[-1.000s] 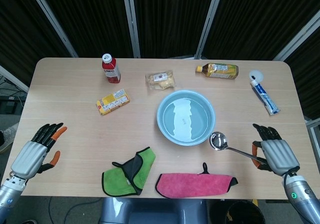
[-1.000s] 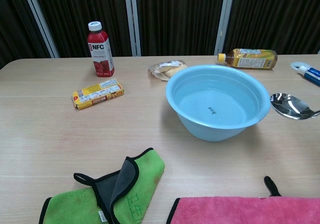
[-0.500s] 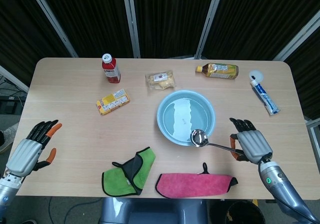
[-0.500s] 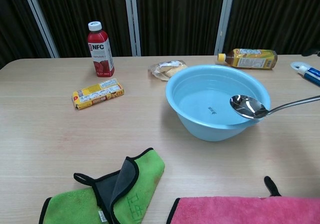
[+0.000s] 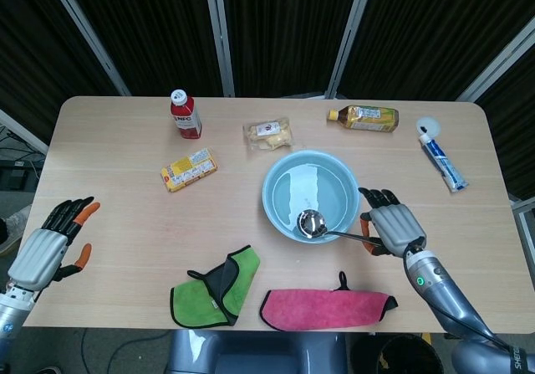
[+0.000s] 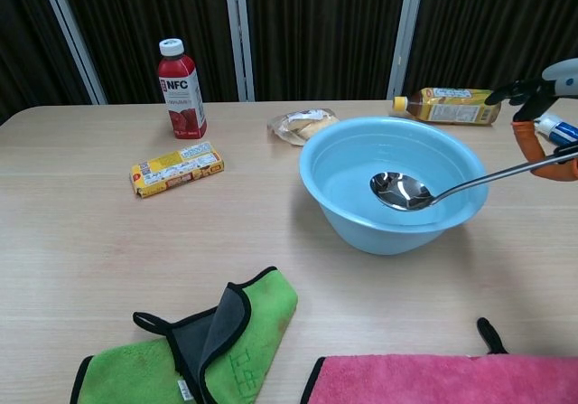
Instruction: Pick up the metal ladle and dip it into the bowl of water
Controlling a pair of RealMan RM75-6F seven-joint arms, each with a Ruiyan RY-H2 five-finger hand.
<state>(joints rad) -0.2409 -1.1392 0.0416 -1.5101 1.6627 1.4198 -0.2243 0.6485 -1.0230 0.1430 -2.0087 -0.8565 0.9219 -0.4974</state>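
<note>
The light blue bowl of water stands right of the table's middle. My right hand is just beside its right rim and grips the handle of the metal ladle. The ladle's shiny cup hangs inside the bowl above its near side, a little over the water. My left hand hovers open near the table's front left edge, far from the bowl, and shows only in the head view.
A red NFC bottle, a yellow snack box, a wrapped snack, a lying tea bottle and a toothpaste tube lie around the back. A green cloth and a pink cloth lie along the front edge.
My right hand has carried the ladle leftward from beside the bowl, over its rim, so the cup now hangs inside the bowl. The left hand has drifted slightly back.
</note>
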